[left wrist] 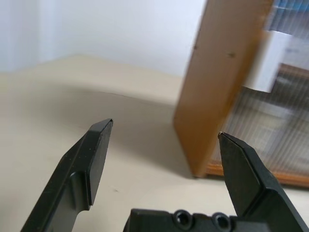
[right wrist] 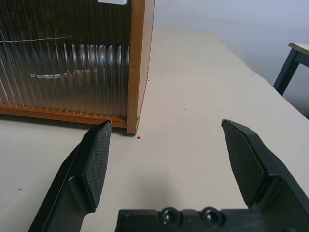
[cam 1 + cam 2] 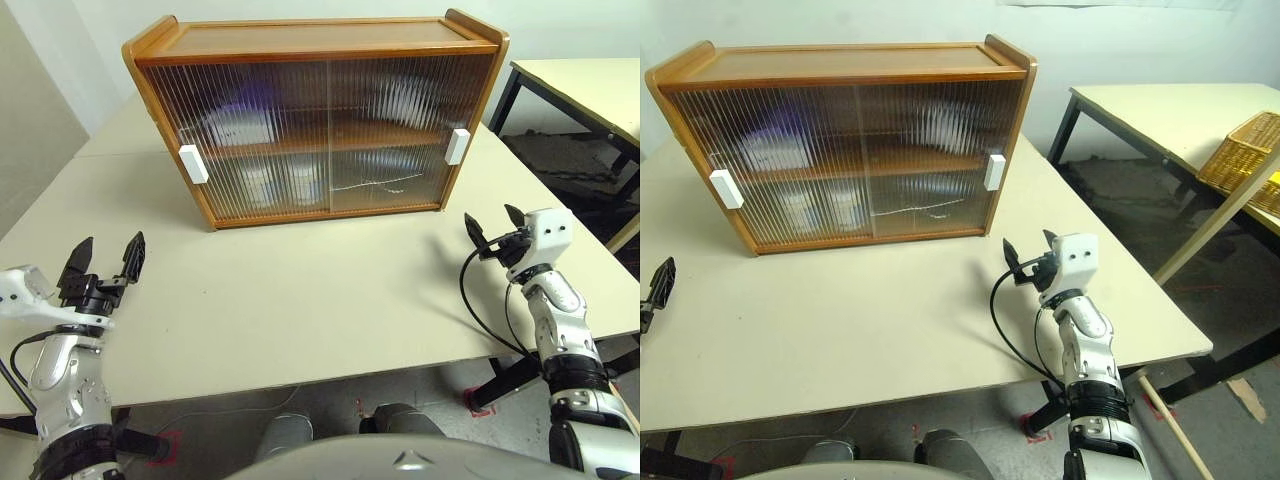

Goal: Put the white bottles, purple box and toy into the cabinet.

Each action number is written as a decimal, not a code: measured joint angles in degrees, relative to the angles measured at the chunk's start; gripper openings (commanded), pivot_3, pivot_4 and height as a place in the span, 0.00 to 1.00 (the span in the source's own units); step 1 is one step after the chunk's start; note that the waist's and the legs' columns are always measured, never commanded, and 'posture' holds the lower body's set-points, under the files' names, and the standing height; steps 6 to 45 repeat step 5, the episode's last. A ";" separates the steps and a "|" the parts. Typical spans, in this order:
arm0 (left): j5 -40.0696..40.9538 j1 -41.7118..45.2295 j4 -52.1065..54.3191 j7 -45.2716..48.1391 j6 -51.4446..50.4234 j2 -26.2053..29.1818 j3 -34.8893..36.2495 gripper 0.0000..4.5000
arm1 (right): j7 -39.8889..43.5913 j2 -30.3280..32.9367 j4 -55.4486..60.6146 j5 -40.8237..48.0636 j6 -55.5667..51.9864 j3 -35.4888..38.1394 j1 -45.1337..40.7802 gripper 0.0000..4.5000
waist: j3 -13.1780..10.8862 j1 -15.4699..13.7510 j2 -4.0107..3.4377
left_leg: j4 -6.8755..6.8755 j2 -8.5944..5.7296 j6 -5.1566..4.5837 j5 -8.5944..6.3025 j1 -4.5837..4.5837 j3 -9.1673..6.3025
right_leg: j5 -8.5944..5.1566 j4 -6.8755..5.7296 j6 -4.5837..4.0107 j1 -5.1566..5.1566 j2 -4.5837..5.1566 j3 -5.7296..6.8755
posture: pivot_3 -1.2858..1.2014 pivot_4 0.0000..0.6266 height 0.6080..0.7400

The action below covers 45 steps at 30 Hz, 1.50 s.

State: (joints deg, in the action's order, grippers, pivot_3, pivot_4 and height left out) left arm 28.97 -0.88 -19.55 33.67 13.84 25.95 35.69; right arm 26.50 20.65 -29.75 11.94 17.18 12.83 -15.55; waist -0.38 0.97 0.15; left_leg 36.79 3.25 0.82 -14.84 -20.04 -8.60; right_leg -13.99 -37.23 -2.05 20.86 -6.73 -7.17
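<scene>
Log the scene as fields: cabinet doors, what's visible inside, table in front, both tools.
cabinet: on the table, both sliding doors shut
inside: blurred pale shapes behind the ribbed doors on the lower left shelf, purple tint upper left; items cannot be identified
table: bare in front of the cabinet
left tool: open, empty, left of the cabinet
right tool: open, empty, right of the cabinet

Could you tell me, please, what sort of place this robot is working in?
Probably a lab or test room rather than a home: a wide wooden cabinet with ribbed translucent sliding doors sits alone on a plain beige table, with a black-legged work table beside it and bare white walls.
</scene>
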 measured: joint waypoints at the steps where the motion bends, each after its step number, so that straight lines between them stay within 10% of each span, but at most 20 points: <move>1: -0.29 0.52 -1.08 -0.52 0.73 0.31 0.00 1.00 | -0.01 0.05 0.01 0.04 0.00 0.01 0.00 1.00 | 0.00 0.03 0.00 | -0.01 0.00 0.00 0.00 0.00 0.00 | 0.00 0.00 0.00 0.00 0.00 0.00 | 0.52 0.00 1.00; 45: -1.11 2.82 -5.10 -1.16 2.78 0.65 -0.13 1.00 | -0.56 0.01 0.37 0.11 0.00 0.03 -0.10 1.00 | 0.00 0.10 0.00 | -0.02 -0.01 0.00 0.00 0.01 0.01 | -0.01 0.00 0.01 -0.02 0.00 -0.01 | 0.51 0.00 1.00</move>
